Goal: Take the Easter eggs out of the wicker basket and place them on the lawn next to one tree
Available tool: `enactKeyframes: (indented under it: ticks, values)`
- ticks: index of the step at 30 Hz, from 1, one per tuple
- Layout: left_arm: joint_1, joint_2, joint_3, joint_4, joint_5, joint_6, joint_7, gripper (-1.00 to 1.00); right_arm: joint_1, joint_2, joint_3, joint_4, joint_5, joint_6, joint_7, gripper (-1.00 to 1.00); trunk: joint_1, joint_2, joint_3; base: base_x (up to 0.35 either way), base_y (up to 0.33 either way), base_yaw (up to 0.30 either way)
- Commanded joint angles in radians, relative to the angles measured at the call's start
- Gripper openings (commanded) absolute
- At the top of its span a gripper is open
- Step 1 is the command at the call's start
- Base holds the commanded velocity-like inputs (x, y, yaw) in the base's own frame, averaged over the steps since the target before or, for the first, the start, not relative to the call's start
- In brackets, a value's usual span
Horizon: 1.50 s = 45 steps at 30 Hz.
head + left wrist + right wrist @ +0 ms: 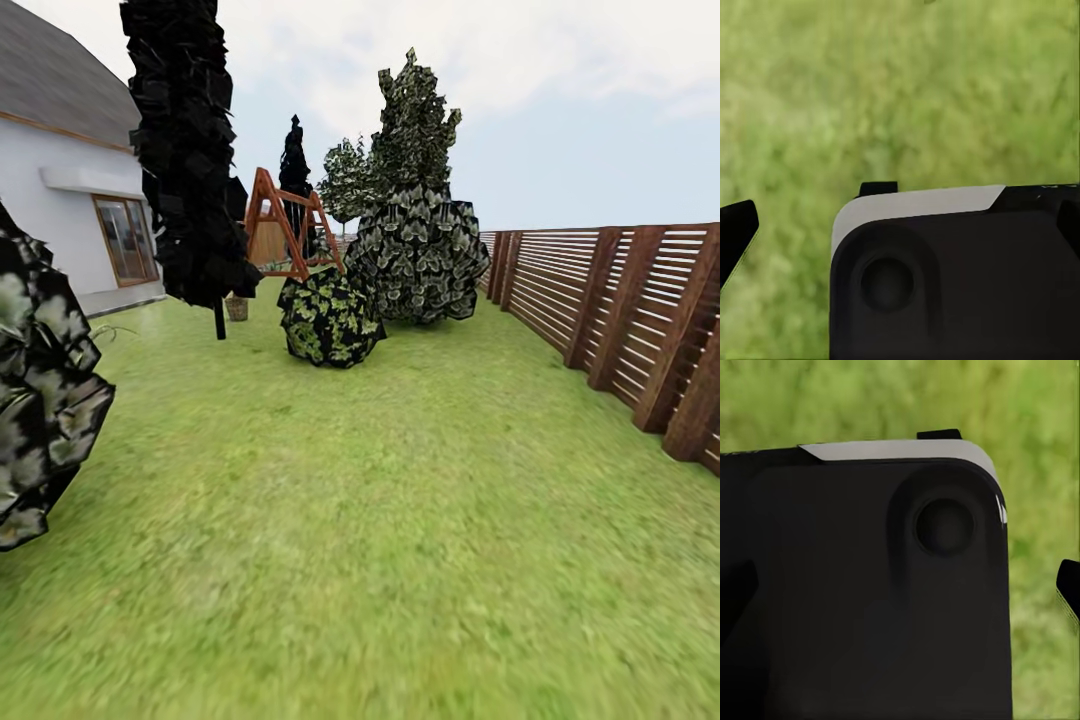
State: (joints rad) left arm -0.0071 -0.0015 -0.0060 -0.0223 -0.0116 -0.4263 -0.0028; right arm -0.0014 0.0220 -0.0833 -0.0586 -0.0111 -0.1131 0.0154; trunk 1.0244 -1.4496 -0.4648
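The lawn [400, 520] stretches ahead through the garden, short mottled green grass. Far off by the black tree's trunk stands a small brown wicker basket [237, 308], too distant to see inside. The Easter eggs are out of view. A leafy green tree [345, 182] rises far back behind the bushes. My left gripper [904, 225] hangs over grass and a black, white-edged part of my own body, one finger [736, 229] at each side of the wrist view, wide apart and empty. My right gripper [902, 589] is the same, its fingers [1069, 585] spread with nothing between them.
A dark slatted wooden fence [620, 320] runs along the right. An all-black tree [185, 150], a round bush [328, 318] and a tall pale-leaved bush [418, 230] stand ahead. A leafy plant [40, 400] is close on the left. A white house [70, 200] and a wooden swing frame [285, 225] lie beyond.
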Motion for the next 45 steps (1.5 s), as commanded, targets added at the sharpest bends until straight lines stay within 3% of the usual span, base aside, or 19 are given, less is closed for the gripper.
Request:
enactKeyframes:
  ticks: [1,45]
  values:
    - [-0.001,0.0,0.0,0.001,-0.001,-0.003,0.0,1.0,0.0,-0.001,-0.008,0.0,-0.001,-0.003,0.002,1.0,0.001,0.0,-0.001,0.329,0.0,0.0]
    - [-0.001,0.0,0.0,0.001,-0.001,-0.005,0.0,1.0,0.001,-0.003,-0.006,0.003,0.0,-0.004,-0.006,1.0,0.001,0.0,-0.001,0.329,0.0,0.014]
